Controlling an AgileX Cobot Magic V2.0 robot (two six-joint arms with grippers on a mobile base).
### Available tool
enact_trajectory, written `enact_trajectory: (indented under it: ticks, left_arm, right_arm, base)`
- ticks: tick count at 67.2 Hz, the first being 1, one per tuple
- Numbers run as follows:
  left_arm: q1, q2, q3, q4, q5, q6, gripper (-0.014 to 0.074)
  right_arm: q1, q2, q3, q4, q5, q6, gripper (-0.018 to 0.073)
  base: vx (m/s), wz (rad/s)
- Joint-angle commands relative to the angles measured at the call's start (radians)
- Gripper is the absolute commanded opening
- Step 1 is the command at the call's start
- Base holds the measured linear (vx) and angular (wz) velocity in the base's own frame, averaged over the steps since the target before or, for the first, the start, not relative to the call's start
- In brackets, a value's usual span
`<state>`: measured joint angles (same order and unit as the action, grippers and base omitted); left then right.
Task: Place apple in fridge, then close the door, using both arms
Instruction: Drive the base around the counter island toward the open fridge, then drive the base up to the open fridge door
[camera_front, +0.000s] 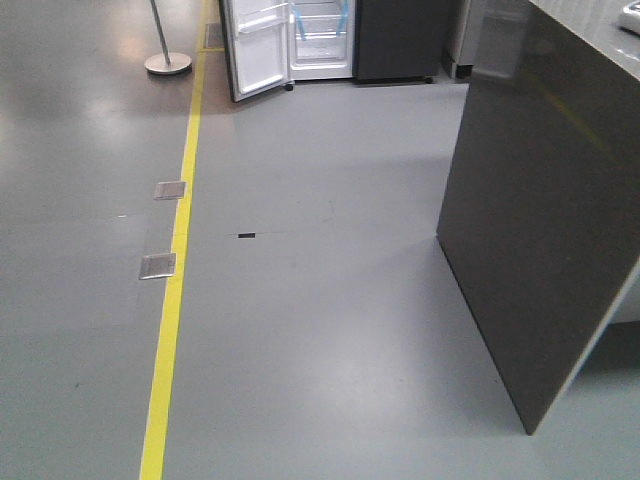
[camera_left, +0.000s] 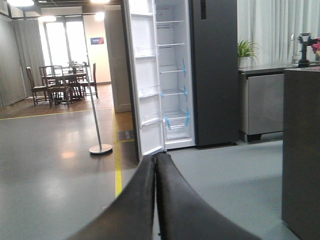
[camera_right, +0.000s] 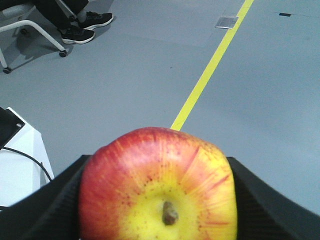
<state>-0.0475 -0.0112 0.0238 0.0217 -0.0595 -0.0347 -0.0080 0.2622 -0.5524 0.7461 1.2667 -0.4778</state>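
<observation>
Gripping apple (camera_right: 157, 185) in right gripper (camera_right: 157, 202), stem end toward wrist camera. Fingers (camera_right: 47, 210) spread about apple-wide, pressing both flanks. Held that way, judging by task, for carrying to a shelf. Hanging over grey floor (camera_right: 125, 85) near yellow floor line (camera_right: 210, 70), well apart from fridge.

On left gripper (camera_left: 156, 165): fingers pressed together at the tips, nothing between. Probably free for pushing door shut later. Aimed straight at fridge (camera_left: 215, 75), so likely approach phase, not placing yet.

Door (camera_left: 147, 90) swung wide open, white inside with clear bins facing out. Presumably open to let apple in. White shelves (camera_left: 172, 70) with blue tape (camera_left: 185, 67) exposed. Same in front view, far across floor: fridge (camera_front: 322, 45), door (camera_front: 258, 50). Dark counter side panel (camera_front: 540, 200) close on the right, so clearance needed while driving up.

Counts:
- 1 apple
- 2 grippers
- 1 fridge
- 1 open door
- 1 floor stand (camera_front: 167, 62)
- 2 metal floor plates (camera_front: 170, 189)
- 2 black shoes (camera_right: 85, 27)
- 1 potted plant (camera_left: 246, 50)
</observation>
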Motion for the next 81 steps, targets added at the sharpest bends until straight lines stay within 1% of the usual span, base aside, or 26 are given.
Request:
enact_trajectory:
  ticks: [1,37,81]
  left_arm:
    - [-0.001,-0.015,0.013,-0.008,-0.066,-0.003,-0.0006]
    - [-0.001,-0.015,0.013,-0.008,-0.066,-0.003,-0.0006]
    - [-0.001,-0.015,0.013,-0.008,-0.066,-0.003,-0.0006]
  right_arm:
    - [0.0,0.013,-0.023,0.053,0.012,-0.007,0.0388]
    - [0.0,0.013,-0.023,0.053,0.012,-0.007,0.0388]
    - [0.0,0.013,-0.023,0.053,0.012,-0.007,0.0388]
  base:
    - [0.22,0.17]
    - [0.23,0.14]
    - [0.25,0.03]
